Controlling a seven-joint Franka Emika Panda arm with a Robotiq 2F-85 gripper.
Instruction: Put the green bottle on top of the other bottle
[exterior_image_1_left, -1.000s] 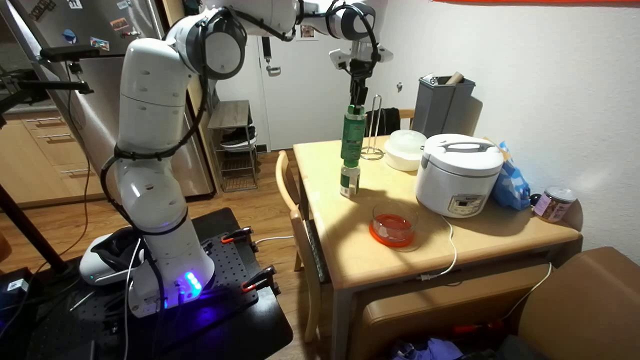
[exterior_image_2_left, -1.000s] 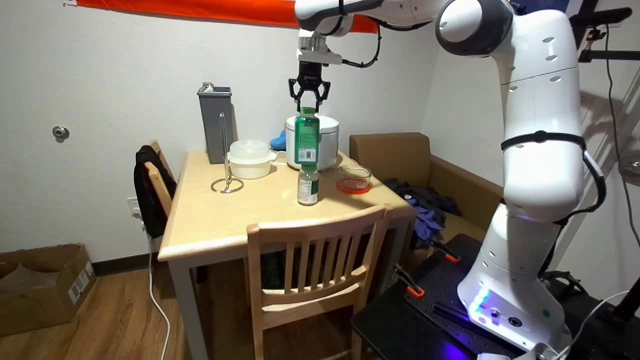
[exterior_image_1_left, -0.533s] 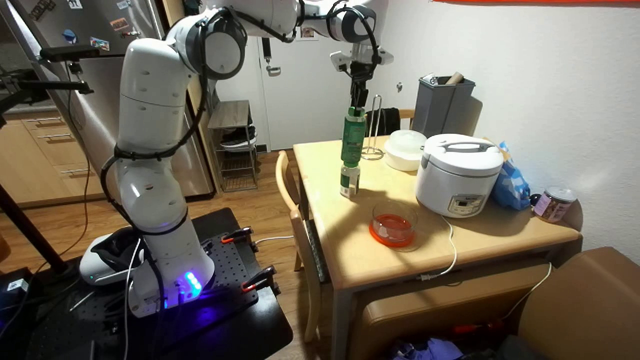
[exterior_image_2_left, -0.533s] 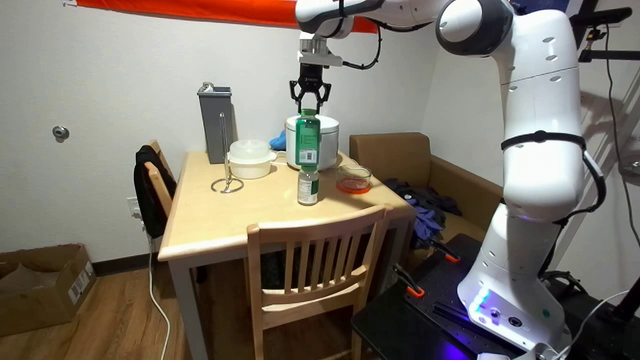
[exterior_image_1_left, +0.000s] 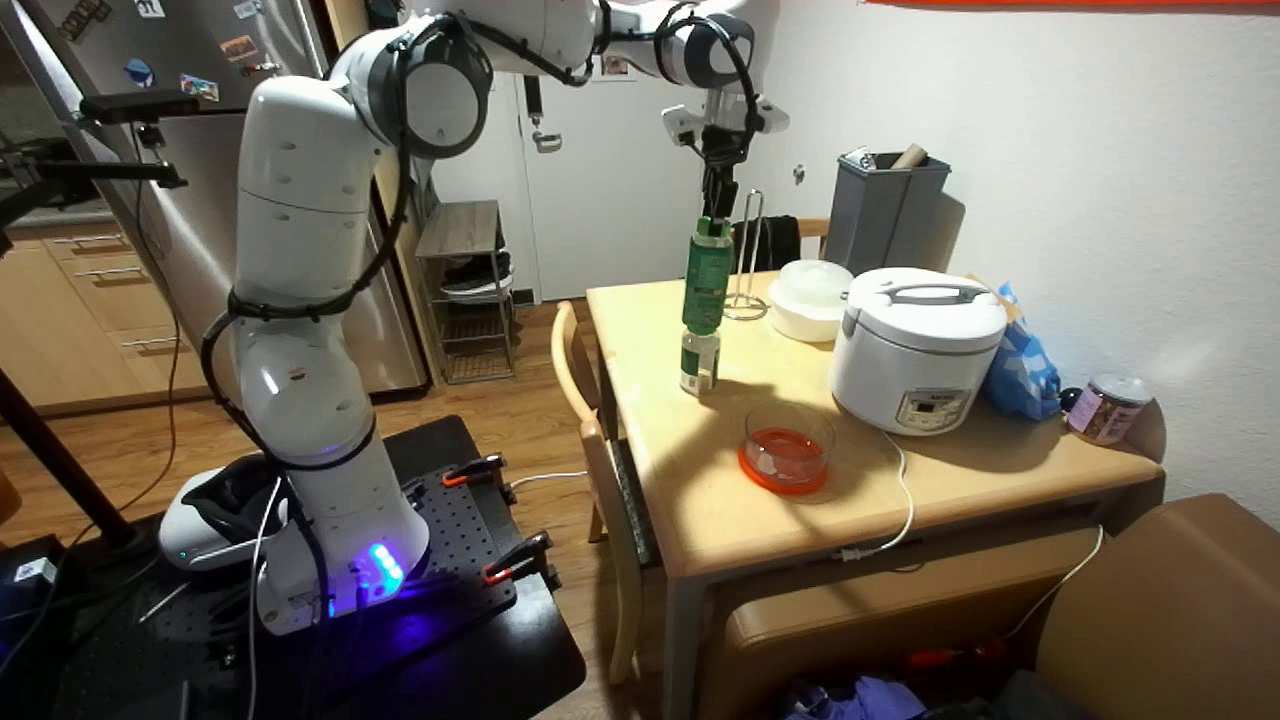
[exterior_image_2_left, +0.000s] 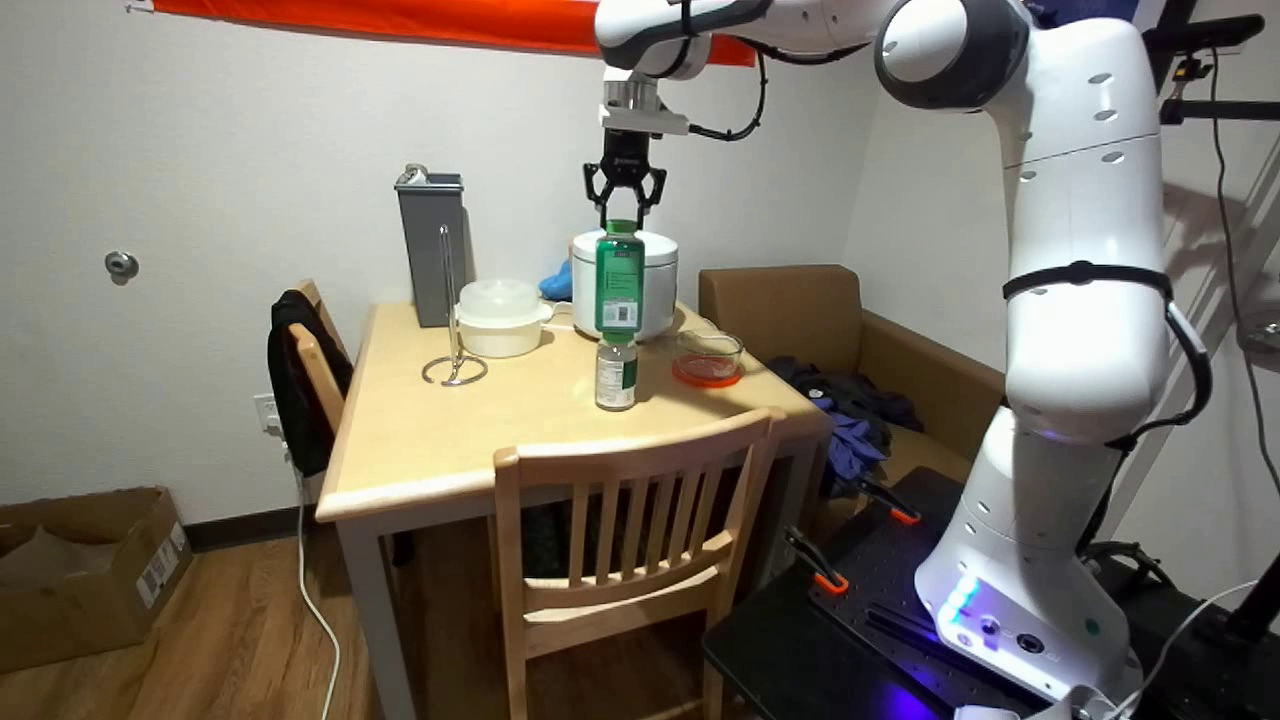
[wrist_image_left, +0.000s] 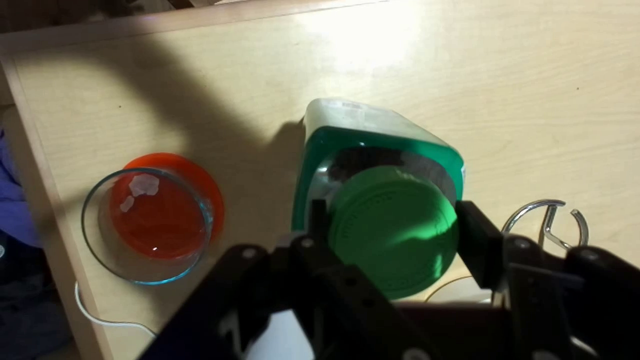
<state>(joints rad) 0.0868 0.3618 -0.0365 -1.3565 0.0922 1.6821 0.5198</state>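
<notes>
My gripper (exterior_image_2_left: 622, 222) is shut on the green cap of the green bottle (exterior_image_2_left: 620, 282), which hangs nearly upright. The bottle also shows in an exterior view (exterior_image_1_left: 708, 280). The other bottle (exterior_image_2_left: 616, 378), clear with a white and green label, stands upright on the table directly below; it also shows in an exterior view (exterior_image_1_left: 699, 362). The green bottle's base meets or overlaps the other bottle's green cap in both exterior views; I cannot tell whether they touch. In the wrist view the fingers (wrist_image_left: 392, 227) lie on either side of the cap (wrist_image_left: 392, 235). The other bottle is mostly hidden there.
A glass bowl with a red base (exterior_image_1_left: 787, 460) stands near the bottles on the table (exterior_image_2_left: 420, 440). A white rice cooker (exterior_image_1_left: 918, 350), a lidded white container (exterior_image_2_left: 500, 322) and a metal stand (exterior_image_2_left: 453, 350) are also on it. A chair (exterior_image_2_left: 640, 450) stands at the table's side.
My gripper and the green bottle have moved down slightly and a little to the right in both exterior views. Less of the other bottle's cap shows. The other bottle has stayed in place.
</notes>
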